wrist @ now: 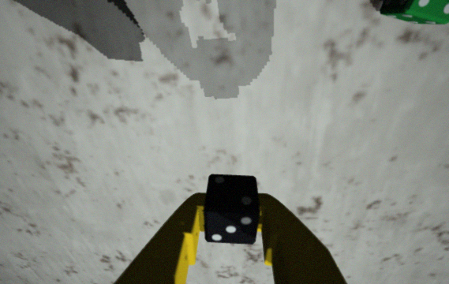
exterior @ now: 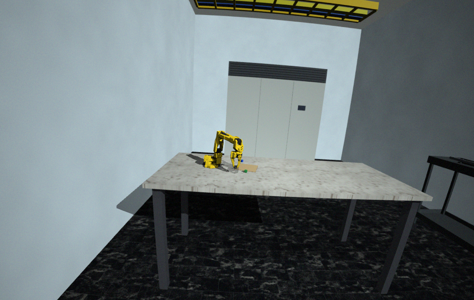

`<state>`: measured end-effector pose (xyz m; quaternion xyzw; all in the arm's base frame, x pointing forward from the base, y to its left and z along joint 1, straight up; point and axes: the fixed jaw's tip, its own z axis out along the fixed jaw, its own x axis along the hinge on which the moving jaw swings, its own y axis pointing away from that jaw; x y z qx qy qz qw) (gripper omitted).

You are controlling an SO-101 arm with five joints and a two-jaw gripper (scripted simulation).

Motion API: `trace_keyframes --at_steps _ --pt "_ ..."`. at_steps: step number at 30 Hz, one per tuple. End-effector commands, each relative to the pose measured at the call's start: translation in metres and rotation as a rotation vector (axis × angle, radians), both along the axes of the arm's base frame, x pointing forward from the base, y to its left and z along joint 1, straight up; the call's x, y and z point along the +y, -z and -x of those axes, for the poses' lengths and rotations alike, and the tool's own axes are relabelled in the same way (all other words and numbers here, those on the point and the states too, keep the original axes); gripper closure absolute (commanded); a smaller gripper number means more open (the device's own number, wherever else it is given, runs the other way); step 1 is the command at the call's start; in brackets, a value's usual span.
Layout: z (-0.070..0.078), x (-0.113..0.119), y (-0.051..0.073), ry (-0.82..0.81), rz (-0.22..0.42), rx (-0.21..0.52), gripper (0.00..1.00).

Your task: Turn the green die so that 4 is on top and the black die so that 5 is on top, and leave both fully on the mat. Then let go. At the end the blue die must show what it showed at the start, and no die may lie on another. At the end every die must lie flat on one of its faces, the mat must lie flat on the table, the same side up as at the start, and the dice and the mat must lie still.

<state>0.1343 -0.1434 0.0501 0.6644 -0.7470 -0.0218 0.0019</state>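
My gripper [wrist: 230,221] is shut on the black die [wrist: 230,209] and holds it above the bare marble table top; white pips show on the face turned to the wrist camera. The green die [wrist: 421,9] lies on the table at the top right edge of the wrist view, partly cut off. In the exterior view the yellow arm [exterior: 227,151] bends down with the gripper [exterior: 235,166] just left of the tan mat [exterior: 248,167]. The green die [exterior: 245,171] lies on the table by the mat's near edge. A bit of the blue die [exterior: 241,160] shows behind the gripper.
The arm's base [exterior: 210,161] stands at the table's back left. The arm's shadow [wrist: 208,47] falls on the table ahead of the gripper. A black side rack [exterior: 466,193] stands at the far right of the room.
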Motion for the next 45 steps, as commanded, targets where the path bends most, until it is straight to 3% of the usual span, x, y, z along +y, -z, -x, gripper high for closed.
trace_keyframes --at_steps 1,22,45 --pt "-0.0046 -0.0077 -0.0135 -0.174 0.053 -0.056 1.00" --pt "-0.0065 -0.0122 -0.0136 -0.798 0.048 -0.055 1.00" --pt "-0.0071 -0.0128 -0.0134 -0.900 0.047 -0.054 1.00"
